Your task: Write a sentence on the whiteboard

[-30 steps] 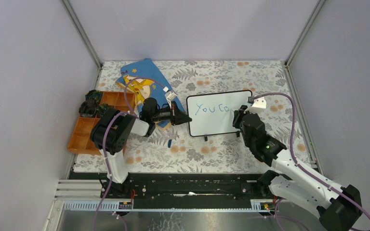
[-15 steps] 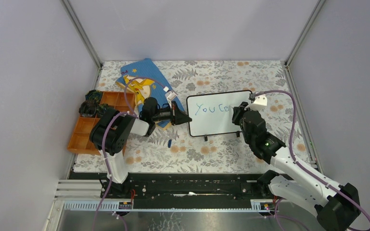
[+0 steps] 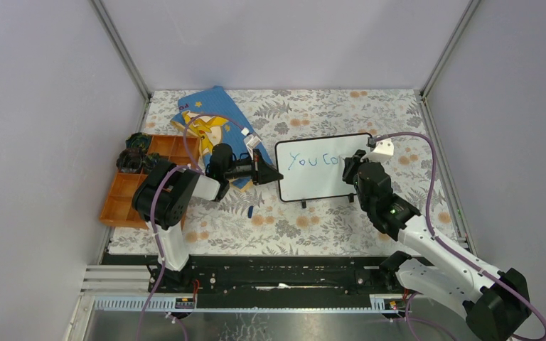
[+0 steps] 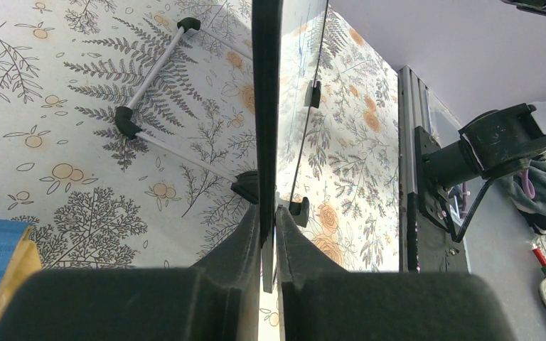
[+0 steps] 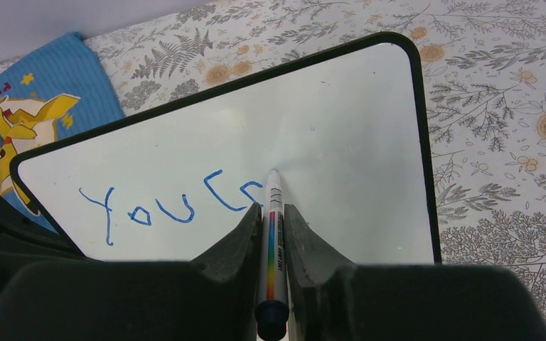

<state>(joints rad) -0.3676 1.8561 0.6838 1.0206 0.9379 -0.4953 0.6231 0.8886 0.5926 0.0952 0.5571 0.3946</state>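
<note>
While the left gripper pinches the whiteboard by its 9 o'clock edge, fingers closed on both faces of the black frame, the board sits mid-table on the floral cloth. The right gripper is clamped on a marker whose tip touches the white just at 3 o'clock of the blue sentence, reading "You Co". Bare white runs from the tip to the 3 o'clock frame and across the 6 o'clock half.
</note>
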